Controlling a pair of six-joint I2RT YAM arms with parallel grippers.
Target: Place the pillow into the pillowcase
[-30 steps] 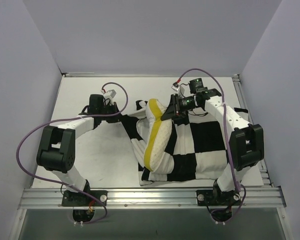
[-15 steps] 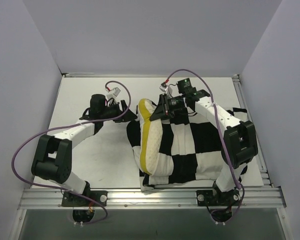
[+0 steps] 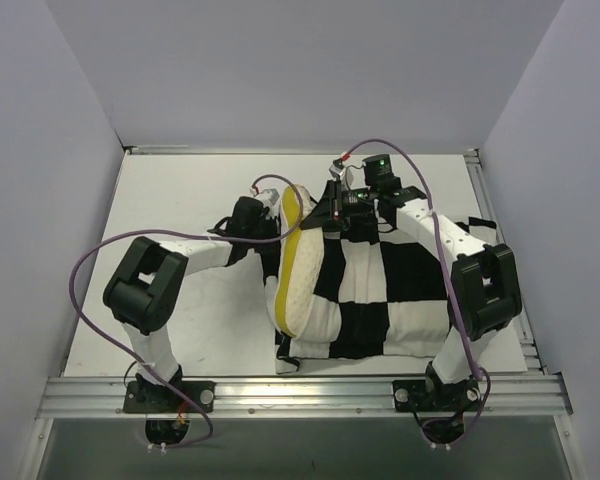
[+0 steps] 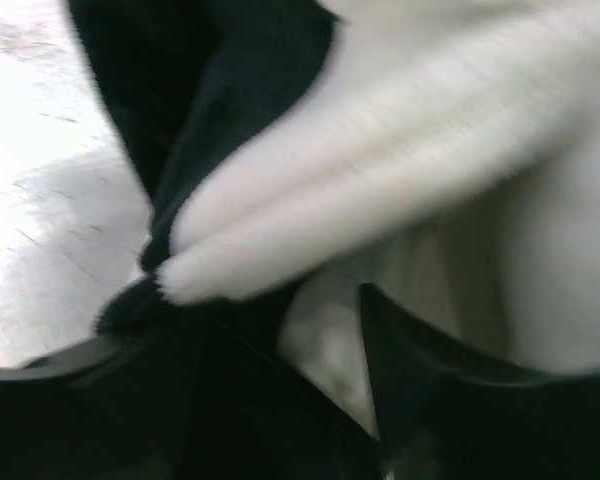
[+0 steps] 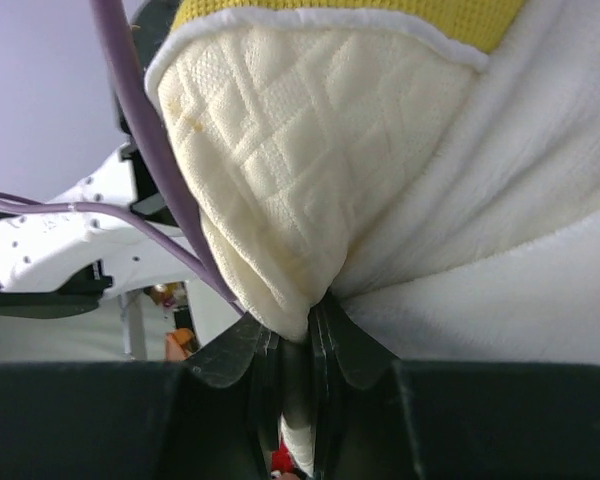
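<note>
While the right tool (image 5: 298,345) pinched the pillow (image 5: 310,150) at a quilted corner, the left tool (image 4: 320,370) sat spread open against the pillowcase (image 3: 400,270) — gripping nothing. Pillow was partly inside.

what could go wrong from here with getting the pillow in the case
1. The left gripper is open and holds nothing, so the pillowcase mouth may slump or bunch against the pillow.
2. The right gripper pinches only a small fold of the pillow; that fold could slip out under a push.
</note>
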